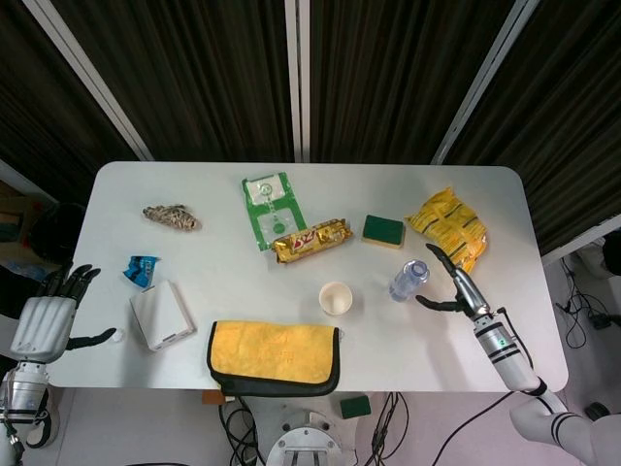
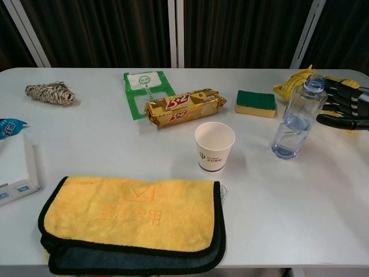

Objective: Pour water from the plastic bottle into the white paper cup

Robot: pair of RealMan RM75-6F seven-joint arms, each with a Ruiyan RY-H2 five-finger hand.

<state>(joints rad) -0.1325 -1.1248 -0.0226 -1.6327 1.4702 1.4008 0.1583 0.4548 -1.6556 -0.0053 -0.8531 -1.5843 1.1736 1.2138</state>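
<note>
A clear plastic bottle (image 1: 408, 280) (image 2: 297, 118) with a blue cap stands upright on the white table (image 1: 291, 194), right of centre. The white paper cup (image 1: 336, 297) (image 2: 214, 146) stands upright and empty to its left, a short gap between them. My right hand (image 1: 454, 283) (image 2: 345, 105) is just right of the bottle with fingers spread apart, holding nothing and not touching it. My left hand (image 1: 47, 320) hangs at the table's left edge, fingers apart and empty; the chest view does not show it.
A folded yellow towel (image 1: 275, 355) lies at the front. A gold snack pack (image 1: 310, 239), green sponge (image 1: 383, 230), yellow snack bag (image 1: 449, 225) and green-white packet (image 1: 270, 206) lie behind. A white box (image 1: 162, 315), blue wrapper (image 1: 142, 269) and rope bundle (image 1: 172, 216) lie left.
</note>
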